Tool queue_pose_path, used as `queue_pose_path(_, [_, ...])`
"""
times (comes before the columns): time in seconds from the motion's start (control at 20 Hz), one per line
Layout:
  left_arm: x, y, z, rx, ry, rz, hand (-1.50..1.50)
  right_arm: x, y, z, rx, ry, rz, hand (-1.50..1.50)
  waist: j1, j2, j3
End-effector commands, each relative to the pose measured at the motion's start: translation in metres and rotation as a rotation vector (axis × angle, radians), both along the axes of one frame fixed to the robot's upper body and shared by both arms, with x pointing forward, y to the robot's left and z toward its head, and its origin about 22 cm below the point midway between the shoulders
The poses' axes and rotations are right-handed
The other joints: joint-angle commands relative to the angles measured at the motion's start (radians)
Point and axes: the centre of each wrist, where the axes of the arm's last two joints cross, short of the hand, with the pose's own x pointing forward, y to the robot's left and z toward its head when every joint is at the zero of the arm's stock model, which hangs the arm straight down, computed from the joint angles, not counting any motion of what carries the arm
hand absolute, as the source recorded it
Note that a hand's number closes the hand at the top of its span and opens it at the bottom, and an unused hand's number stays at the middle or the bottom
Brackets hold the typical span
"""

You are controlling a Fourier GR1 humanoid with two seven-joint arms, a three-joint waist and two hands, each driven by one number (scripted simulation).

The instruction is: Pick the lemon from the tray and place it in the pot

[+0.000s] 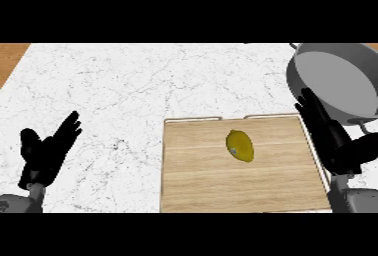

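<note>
A yellow lemon (240, 145) lies on the wooden tray (199, 185), a little beyond the tray's middle. The grey pot (336, 80) stands at the far right of the counter, beyond the tray's right corner. My right hand (334, 137) is open, fingers straight, at the tray's right edge between the lemon and the pot, holding nothing. My left hand (46, 150) rests open at the lower left, fingers up, well away from the tray.
The white marble counter (133, 85) stretches to the left and behind the tray. A strip of wooden floor (11, 57) shows at the top left corner past the counter's edge.
</note>
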Motion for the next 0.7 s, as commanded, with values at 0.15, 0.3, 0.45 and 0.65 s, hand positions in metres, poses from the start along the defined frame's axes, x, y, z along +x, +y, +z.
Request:
queue_pose_path(0.15, [0.034,-0.021,0.052,-0.026,-0.301,0.015,0.0,0.044,0.018,0.015,0.268,-0.29,0.233,1.5,0.068,0.01,0.023])
queue_pose_path(0.3, [0.038,-0.027,0.057,-0.067,-0.323,-0.006,0.0,0.051,-0.009,0.092,-0.244,-0.552,0.344,1.5,0.067,-0.022,0.001])
queue_pose_path(0.45, [0.049,-0.049,0.08,-0.114,-0.415,0.002,0.0,0.063,-0.004,-0.004,0.188,-0.52,0.26,-1.5,0.081,0.028,0.023])
queue_pose_path(0.65, [0.046,-0.049,0.08,-0.103,-0.417,0.02,0.0,0.062,-0.017,-0.031,0.321,-0.663,0.34,-1.5,0.074,0.022,0.021])
